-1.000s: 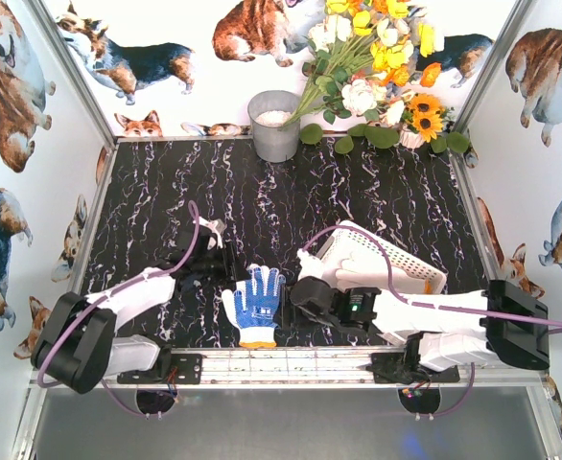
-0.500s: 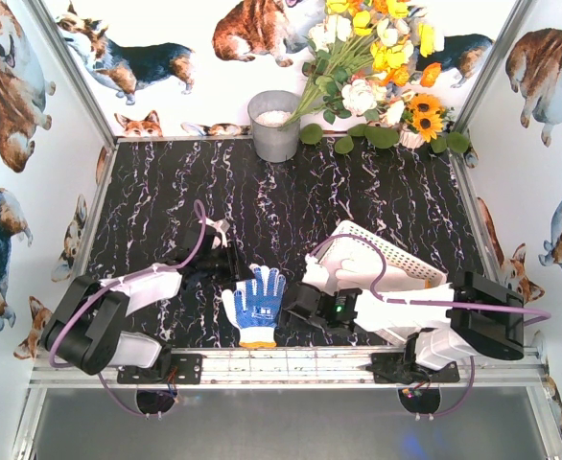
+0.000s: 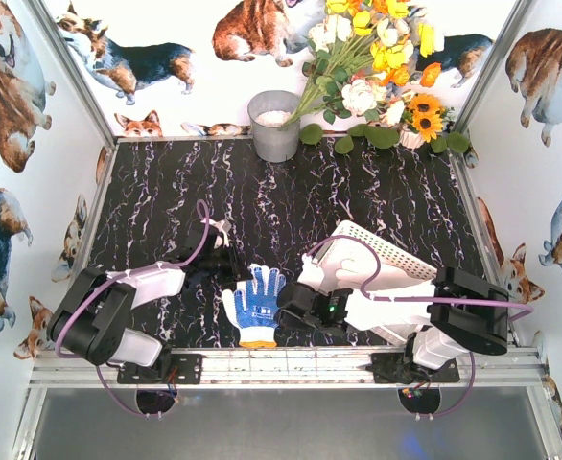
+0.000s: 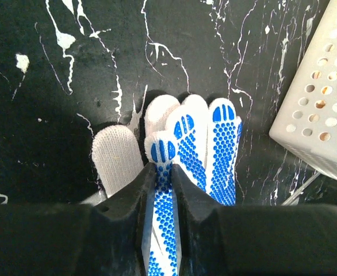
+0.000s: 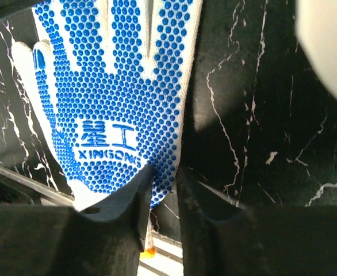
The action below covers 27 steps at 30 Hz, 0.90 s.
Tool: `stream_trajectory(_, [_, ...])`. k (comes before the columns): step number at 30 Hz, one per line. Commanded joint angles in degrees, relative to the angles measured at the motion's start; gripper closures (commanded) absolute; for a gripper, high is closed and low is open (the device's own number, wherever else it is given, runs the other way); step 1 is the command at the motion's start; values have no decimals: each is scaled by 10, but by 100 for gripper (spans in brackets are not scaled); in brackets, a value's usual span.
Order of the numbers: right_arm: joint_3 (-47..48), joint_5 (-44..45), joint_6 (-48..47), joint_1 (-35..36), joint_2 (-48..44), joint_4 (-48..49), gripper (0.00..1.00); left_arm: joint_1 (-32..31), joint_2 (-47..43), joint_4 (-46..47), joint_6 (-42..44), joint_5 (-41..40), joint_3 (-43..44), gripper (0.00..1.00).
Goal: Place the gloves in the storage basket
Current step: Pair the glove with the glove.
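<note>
A stacked pair of gloves with a blue-dotted palm and an orange cuff lies palm up near the front edge, between the arms. My left gripper [image 3: 233, 272] is at its fingertips; the left wrist view shows it [image 4: 163, 169] shut on one dotted finger of the gloves [image 4: 200, 149], with a plain white knit finger [image 4: 117, 156] beside it. My right gripper [image 3: 283, 305] is at the gloves' right edge; in the right wrist view it [image 5: 164, 172] is closed on the palm edge of the gloves [image 5: 108, 86]. The white storage basket [image 3: 401, 261] sits tilted behind the right arm, and its perforated corner shows in the left wrist view [image 4: 324, 109].
A grey metal bucket [image 3: 274, 125] stands at the back wall beside a bunch of artificial flowers [image 3: 377, 67]. An aluminium rail [image 3: 291, 365] runs along the front edge just below the gloves. Purple cables loop over both arms.
My right arm has shifted slightly left at the gloves' right edge. My left arm has shifted slightly toward the gloves' fingers. The gloves have stayed in place.
</note>
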Motion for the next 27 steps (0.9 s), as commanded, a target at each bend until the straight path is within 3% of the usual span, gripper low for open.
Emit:
stream_trajectory(1, [17, 21, -12, -9, 9, 47, 81, -4, -11, 13, 6, -12, 17, 92])
stream_trajectory(5, [25, 13, -28, -11, 10, 51, 100, -4, -37, -10, 11, -31, 18, 100])
stream_trajectory(18, [69, -33, -76, -11, 29, 57, 100, -3, -129, -119, 42, -107, 21, 100])
stream_trajectory(27, [71, -25, -74, -11, 34, 49, 100, -2, -131, -111, 34, -112, 7, 100])
